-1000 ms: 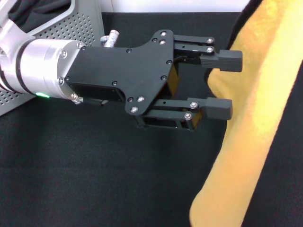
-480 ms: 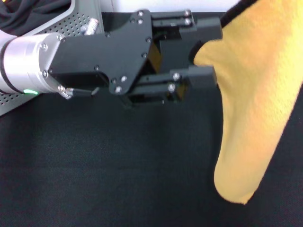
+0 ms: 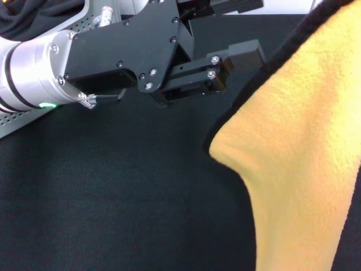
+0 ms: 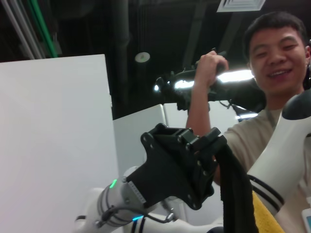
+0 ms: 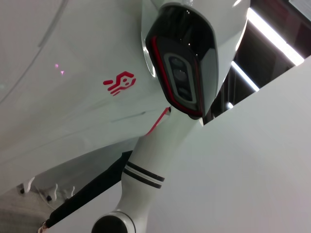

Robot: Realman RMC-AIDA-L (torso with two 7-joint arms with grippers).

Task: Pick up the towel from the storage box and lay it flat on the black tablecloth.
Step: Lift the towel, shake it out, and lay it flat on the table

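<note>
The yellow-orange towel [image 3: 299,158] with its thin dark edge hangs in the air at the right of the head view, close to the camera, above the black tablecloth [image 3: 113,197]. Its top runs out of that view. In the left wrist view my right gripper [image 4: 211,145] is raised and shut on the towel [image 4: 267,216], which hangs down from it. My left gripper [image 3: 248,28] is open at the top of the head view, just left of the towel's dark edge and apart from it. The light grey perforated storage box [image 3: 14,121] stands at the far left, behind my left arm.
Crumpled black fabric [image 3: 22,11] lies in the box at the top left corner. A person [image 4: 272,53] stands behind the robot in the left wrist view. The right wrist view shows the robot's head [image 5: 187,53], a white arm and white panels.
The towel has come closer to the camera and now fills the right side. My left gripper has moved up and away, and the towel edge is no longer between its fingers.
</note>
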